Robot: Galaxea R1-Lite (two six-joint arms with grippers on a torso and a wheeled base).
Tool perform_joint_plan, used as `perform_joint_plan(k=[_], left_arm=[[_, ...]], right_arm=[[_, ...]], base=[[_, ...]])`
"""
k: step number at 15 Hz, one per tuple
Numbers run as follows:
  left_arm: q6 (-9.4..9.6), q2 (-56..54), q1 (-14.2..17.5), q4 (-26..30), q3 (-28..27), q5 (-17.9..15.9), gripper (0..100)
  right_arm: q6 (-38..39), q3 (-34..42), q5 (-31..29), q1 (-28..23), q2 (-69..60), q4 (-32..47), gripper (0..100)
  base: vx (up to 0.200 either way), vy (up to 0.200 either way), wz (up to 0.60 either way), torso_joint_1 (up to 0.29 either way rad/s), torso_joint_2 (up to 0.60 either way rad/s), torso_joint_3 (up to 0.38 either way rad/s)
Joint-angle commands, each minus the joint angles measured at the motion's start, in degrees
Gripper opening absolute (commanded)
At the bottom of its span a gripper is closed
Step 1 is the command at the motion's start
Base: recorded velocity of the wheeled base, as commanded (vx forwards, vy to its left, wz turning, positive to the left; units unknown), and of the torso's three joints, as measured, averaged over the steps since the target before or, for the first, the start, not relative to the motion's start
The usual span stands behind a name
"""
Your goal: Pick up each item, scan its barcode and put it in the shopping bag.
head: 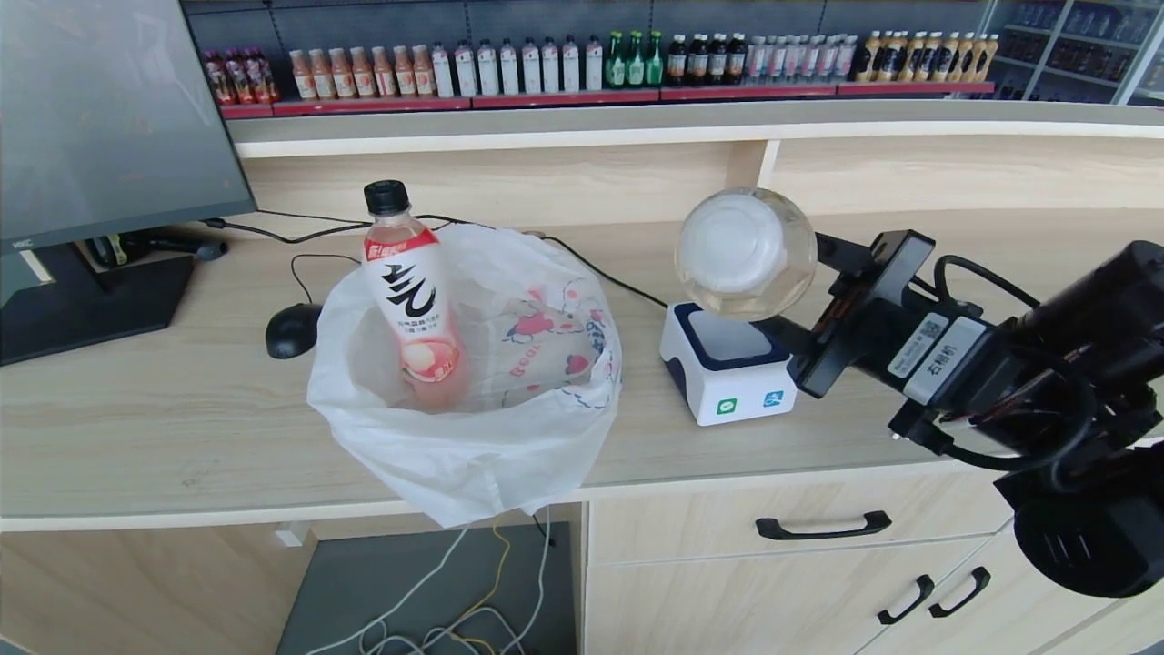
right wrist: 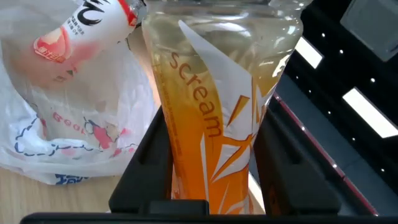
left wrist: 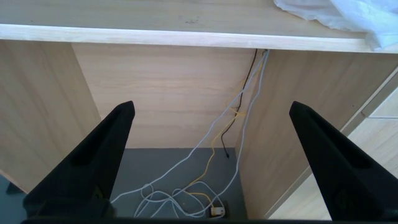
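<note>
- My left hand (left wrist: 208,165) hangs low, nearer to me than the white box-shaped barcode scanner with a dark blue top window (head: 727,364). It is below the front edge of the pale wooden desk (head: 136,428). Its black fingers (left wrist: 93,162) are spread wide with nothing between them.
- My right hand (head: 800,318) sits just right of the scanner, forearm running low across the desk's front. Its fingers pinch the narrow waist of a clear plastic bottle of yellowish drink with an orange-and-white label (head: 746,253).
- That bottle is held right above the scanner's window, close to it but apart from it. Its white-capped top is turned up towards my head, so its long axis lies tilted, not upright.
- Left of the scanner, near it on the desk, sits the thin white plastic shopping bag (head: 473,428), mouth open upward. A pink-labelled bottle with a black cap (head: 409,300) leans inside it.
- I judge the next move turns on this: the bag lies to the left of the held bottle, and my right hand is the nearer one, so it would carry the bottle sideways over the bag's rim.
- Beyond the bag, farther left of the scanner, a black mouse (head: 293,329) rests on the desk.
</note>
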Motion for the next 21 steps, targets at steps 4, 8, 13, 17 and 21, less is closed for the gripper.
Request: perform_joint_plan(k=[4,8,13,17,21], left_arm=[[0.02,-0.02,0.00,-0.02,0.00,-0.02,100],[0.02,-0.02,0.00,-0.02,0.00,-0.02,100],[0.02,-0.02,0.00,-0.02,0.00,-0.02,100],[0.02,-0.02,0.00,-0.02,0.00,-0.02,100],[0.02,-0.02,0.00,-0.02,0.00,-0.02,100]], right_arm=[[-2.66,-2.06,4.40,-2.06,3.83,-0.01,0],[-2.04,-2.14,5.37,-2.06,4.62,-0.01,0],[-1.95,-2.50,5.98,-2.06,5.50,-0.01,0],[-2.04,-2.76,5.98,-2.06,5.76,-0.01,0],[-2.04,-2.85,5.90,-2.06,6.03,-0.01,0]], base=[[0.000,0.000,0.00,0.000,0.00,0.000],[0.000,0.000,0.00,0.000,0.00,0.000],[0.000,0.000,0.00,0.000,0.00,0.000],[0.000,0.000,0.00,0.000,0.00,0.000],[0.000,0.000,0.00,0.000,0.00,0.000]])
